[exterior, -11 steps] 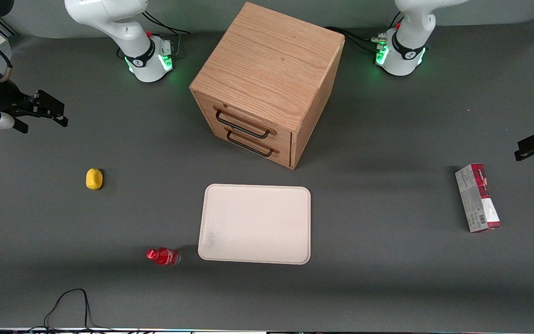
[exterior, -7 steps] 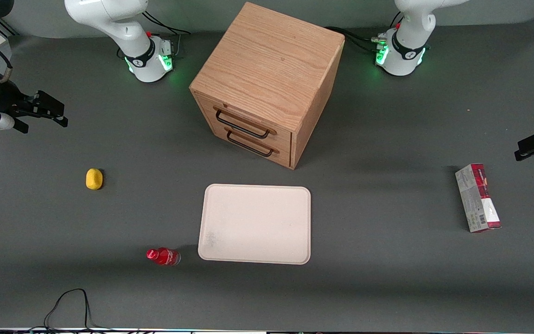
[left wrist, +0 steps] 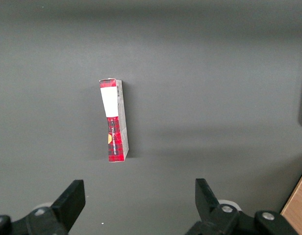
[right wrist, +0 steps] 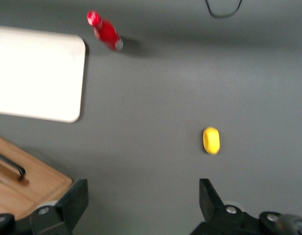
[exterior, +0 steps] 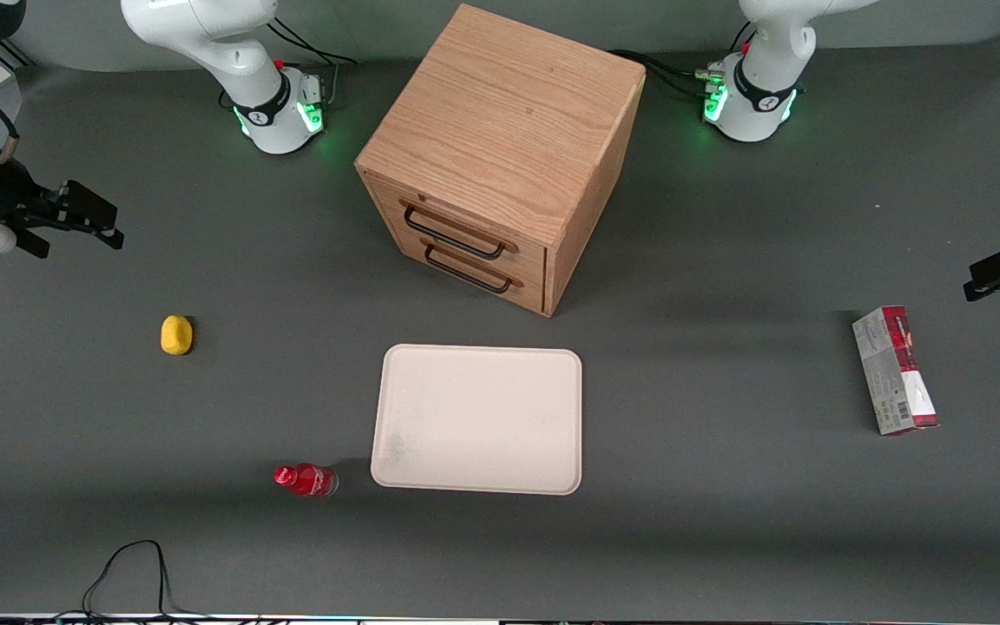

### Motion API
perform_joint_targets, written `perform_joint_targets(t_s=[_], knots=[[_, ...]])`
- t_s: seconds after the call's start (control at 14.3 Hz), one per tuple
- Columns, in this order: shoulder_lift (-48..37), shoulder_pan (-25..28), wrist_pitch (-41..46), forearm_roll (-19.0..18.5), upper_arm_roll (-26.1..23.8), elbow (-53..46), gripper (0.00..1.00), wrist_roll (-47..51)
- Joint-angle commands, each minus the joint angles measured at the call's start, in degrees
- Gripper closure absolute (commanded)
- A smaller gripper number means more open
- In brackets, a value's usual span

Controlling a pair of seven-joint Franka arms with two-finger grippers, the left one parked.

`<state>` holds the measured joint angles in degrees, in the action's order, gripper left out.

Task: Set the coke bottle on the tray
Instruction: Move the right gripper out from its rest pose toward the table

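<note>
The coke bottle [exterior: 305, 480], small with a red cap and red label, lies on its side on the grey table just beside the near corner of the tray [exterior: 478, 418] that faces the working arm's end. The tray is a large cream-white rectangle with a low rim, nothing on it. Both show in the right wrist view, the bottle [right wrist: 105, 32] and the tray [right wrist: 36, 73]. My right gripper [exterior: 75, 219] is open and holds nothing. It hangs above the table at the working arm's end, farther from the front camera than the bottle and well apart from it.
A yellow lemon-like lump [exterior: 176, 335] lies between the gripper and the bottle. A wooden two-drawer cabinet [exterior: 500, 156] stands just farther from the camera than the tray. A red-and-grey carton [exterior: 895, 370] lies toward the parked arm's end. A black cable [exterior: 131, 569] loops at the near edge.
My right gripper has shifted a little nearer the front camera. Bottle, tray and the other things have not moved.
</note>
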<state>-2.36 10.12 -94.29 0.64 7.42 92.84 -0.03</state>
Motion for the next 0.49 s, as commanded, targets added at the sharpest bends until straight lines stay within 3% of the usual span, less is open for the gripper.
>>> perform_joint_targets(t_s=[0.0,0.21,0.42], knots=[[13.2,-6.6,2.1,2.3,-7.9,-16.9,0.0,3.5],[22.3,-8.3,2.9,1.7,-11.9,-27.3,0.0,4.3],[30.0,-7.8,-0.7,0.4,-15.5,-30.4,0.0,6.4]])
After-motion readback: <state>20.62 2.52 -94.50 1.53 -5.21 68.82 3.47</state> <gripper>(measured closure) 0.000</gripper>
